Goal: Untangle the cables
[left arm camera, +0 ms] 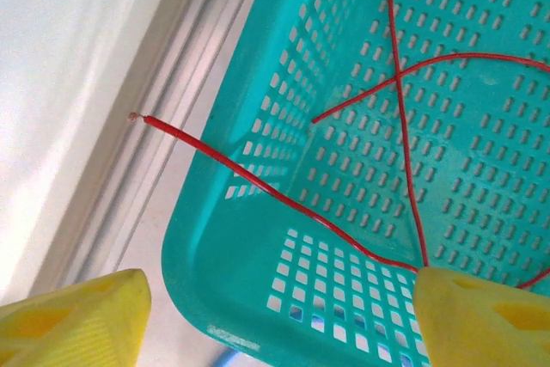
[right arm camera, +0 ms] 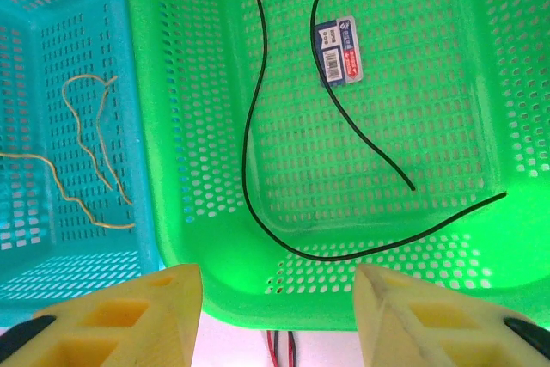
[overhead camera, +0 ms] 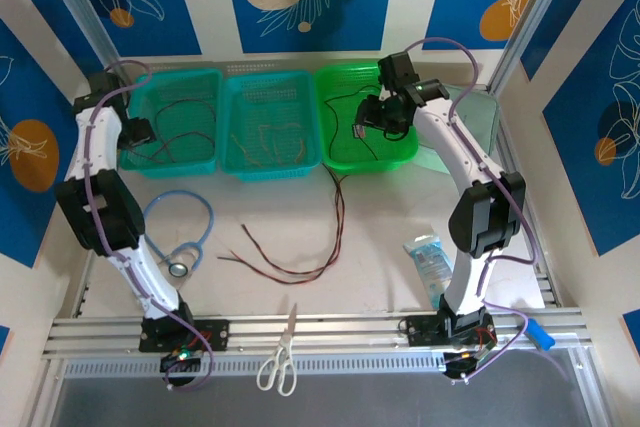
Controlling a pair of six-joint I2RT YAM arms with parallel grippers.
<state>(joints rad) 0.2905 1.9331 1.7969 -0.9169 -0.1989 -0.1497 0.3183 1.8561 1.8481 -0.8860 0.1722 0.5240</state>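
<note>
Now the open left hand (left arm camera: pixel 279 298) hangs over red cables (left arm camera: pixel 402 126), open right hand (right arm camera: pixel 275 298) over black cables (right arm camera: pixel 245 152).

"Was there free room on the worktop (overhead camera: pixel 390 217)?"

"Plenty mid-right, between the loose cables (overhead camera: pixel 341 222) and the packet (overhead camera: pixel 428 259). The stethoscope (overhead camera: pixel 178 269) crowded the left, scissors (overhead camera: pixel 283 347) lay across the near rail (overhead camera: pixel 350 327), and three baskets (overhead camera: pixel 270 173) walled the far side."
</note>
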